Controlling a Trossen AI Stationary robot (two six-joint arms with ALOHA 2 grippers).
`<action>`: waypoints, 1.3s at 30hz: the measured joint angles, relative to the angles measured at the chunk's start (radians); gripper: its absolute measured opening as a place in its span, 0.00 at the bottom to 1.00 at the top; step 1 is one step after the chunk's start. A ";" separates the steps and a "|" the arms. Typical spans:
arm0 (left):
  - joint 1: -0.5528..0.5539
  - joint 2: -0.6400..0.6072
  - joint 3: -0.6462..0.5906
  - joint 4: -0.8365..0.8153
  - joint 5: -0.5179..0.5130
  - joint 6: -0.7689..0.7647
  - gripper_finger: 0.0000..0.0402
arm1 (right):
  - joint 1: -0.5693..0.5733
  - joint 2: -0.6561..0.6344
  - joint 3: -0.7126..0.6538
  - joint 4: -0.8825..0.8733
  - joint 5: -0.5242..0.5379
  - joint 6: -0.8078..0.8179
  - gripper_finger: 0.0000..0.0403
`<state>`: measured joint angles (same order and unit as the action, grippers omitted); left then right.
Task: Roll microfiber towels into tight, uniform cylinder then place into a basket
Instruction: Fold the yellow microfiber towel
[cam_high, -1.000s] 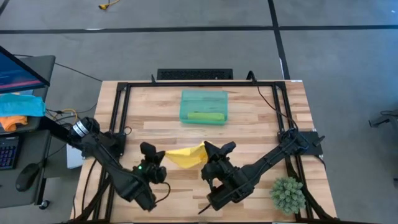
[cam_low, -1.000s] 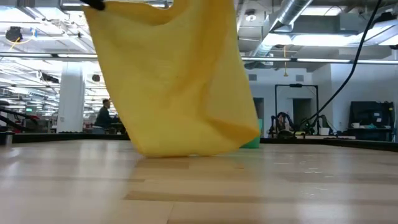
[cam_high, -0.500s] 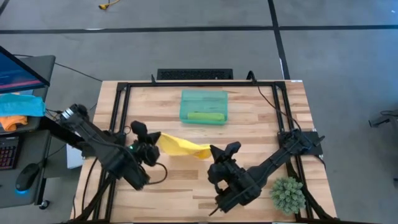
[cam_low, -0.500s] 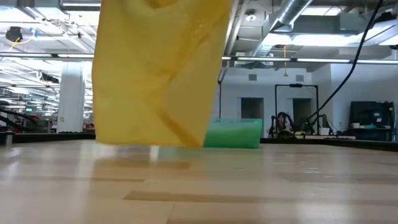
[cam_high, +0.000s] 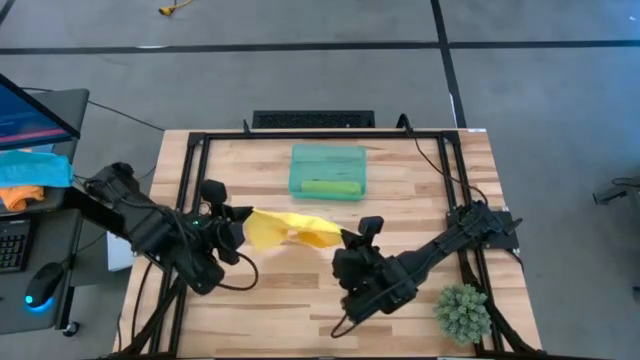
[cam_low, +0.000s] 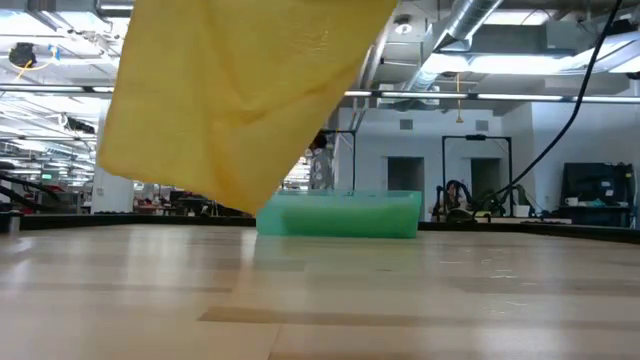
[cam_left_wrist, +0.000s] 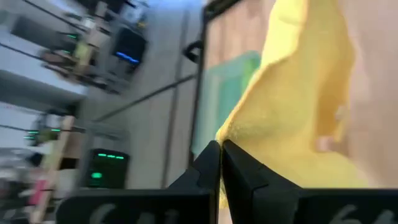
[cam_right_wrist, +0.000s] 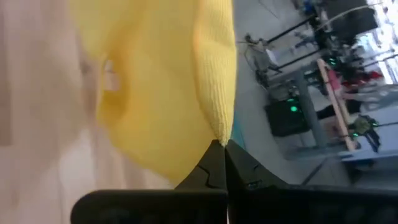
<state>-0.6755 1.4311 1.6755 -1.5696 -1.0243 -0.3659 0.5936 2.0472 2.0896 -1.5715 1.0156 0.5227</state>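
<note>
The yellow towel hangs in the air between my two grippers, a little near of the table's middle. In the low view it is clear of the table. My left gripper is shut on its left end and my right gripper on its right end. The teal basket stands at the far middle of the table and shows behind the towel in the low view. The lime green towel lies rolled up inside it. My left gripper pinches the yellow towel's edge at its left end between its two shut fingers, coming level from the table's left. The towel is lifted clear and hangs below the hold. One layer or several, I cannot tell. My right gripper pinches a corner of the towel at its right end between its two shut fingers, coming from the table's right and near side. The cloth sags slack between the two holds, clear of the table.
A small green plant stands at the table's near right corner. Blue and orange cloths lie on a stand left of the table. A black frame runs along the table's edges.
My left gripper has gone toward the table's left and far edges with the towel's left end. The towel, whose lower edge was on the table, is now lifted clear and drawn out wider between the two grippers. My right gripper has stayed almost in place.
</note>
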 joint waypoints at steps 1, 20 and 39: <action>0.009 0.000 0.014 0.000 0.037 0.013 0.00 | 0.004 0.000 0.000 0.001 -0.041 -0.005 0.01; 0.138 0.005 0.035 -0.005 0.119 0.246 0.00 | 0.092 -0.001 0.000 -0.002 0.233 -0.112 0.01; 0.244 0.014 0.034 -0.003 -0.146 0.400 0.00 | 0.091 -0.042 -0.002 -0.006 -0.442 -0.111 0.01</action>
<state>-0.4311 1.4455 1.7091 -1.5728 -1.1703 0.0345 0.6846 2.0049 2.0880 -1.5772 0.5732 0.4122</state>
